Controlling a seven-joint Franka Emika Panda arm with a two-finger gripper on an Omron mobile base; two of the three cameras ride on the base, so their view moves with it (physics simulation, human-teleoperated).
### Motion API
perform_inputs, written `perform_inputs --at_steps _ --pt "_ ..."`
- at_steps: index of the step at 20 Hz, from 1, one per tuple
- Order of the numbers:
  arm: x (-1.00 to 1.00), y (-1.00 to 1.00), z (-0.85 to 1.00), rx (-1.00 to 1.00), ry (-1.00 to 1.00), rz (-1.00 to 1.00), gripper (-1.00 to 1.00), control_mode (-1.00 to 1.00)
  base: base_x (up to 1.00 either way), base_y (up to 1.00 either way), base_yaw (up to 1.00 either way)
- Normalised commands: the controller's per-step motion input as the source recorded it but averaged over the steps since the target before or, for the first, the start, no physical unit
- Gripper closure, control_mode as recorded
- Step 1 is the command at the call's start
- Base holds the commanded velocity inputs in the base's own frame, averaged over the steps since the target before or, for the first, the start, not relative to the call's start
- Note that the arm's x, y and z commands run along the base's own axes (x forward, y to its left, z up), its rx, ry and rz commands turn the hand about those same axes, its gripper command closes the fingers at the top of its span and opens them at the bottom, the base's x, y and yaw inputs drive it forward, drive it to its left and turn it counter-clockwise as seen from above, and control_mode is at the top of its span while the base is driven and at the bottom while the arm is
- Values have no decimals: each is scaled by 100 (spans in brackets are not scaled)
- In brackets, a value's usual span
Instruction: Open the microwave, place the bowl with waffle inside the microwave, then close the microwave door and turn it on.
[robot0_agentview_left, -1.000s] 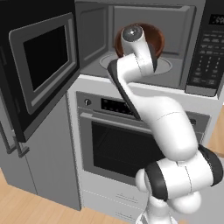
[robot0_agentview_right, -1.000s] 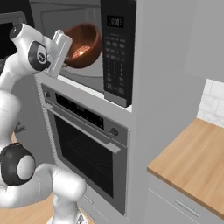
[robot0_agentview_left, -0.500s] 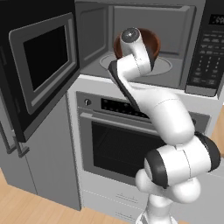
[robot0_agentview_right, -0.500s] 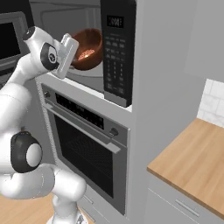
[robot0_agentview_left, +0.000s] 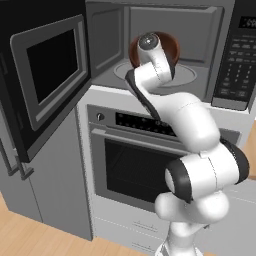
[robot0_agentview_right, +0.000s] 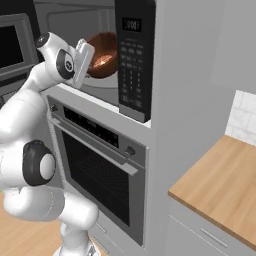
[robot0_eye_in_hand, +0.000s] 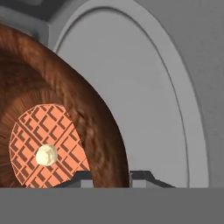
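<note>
Jaws (robot0_eye_in_hand: 109, 175) clamped on rim of bowl (robot0_eye_in_hand: 57, 109), held over the turntable (robot0_eye_in_hand: 144, 100) inside microwave (robot0_agentview_left: 165, 30). Waffle (robot0_eye_in_hand: 46, 151) inside bowl. Microwave door (robot0_agentview_left: 47, 85) swung open.

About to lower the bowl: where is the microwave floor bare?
The turntable is bare beside the bowl, out to the cavity's grey walls. It is crowded only where the claw grips the bowl's rim, with the waffle inside.

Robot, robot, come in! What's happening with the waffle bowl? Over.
Gripper shut on rim of round reddish-brown wooden bowl. Bowl over grey round turntable inside black microwave. Black windowed microwave door open. Nothing blocking.
</note>
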Motion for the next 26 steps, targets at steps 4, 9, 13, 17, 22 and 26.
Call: perform_inputs --at_steps 4,9,13,17,22,26 --pt "12 0 -3 0 -2 0 -100 -100 0 0 0" --pt "0 0 0 0 -16 0 -100 -100 0 0 0" --pt "0 2 4 -4 -33 0 -100 -100 0 0 0" --pt "-19 5 2 -1 -12 0 -100 -100 0 0 0" --pt "-94 8 20 0 0 0 -100 -100 0 0 0" --pt "-100 33 28 0 0 0 -100 -100 0 0 0"
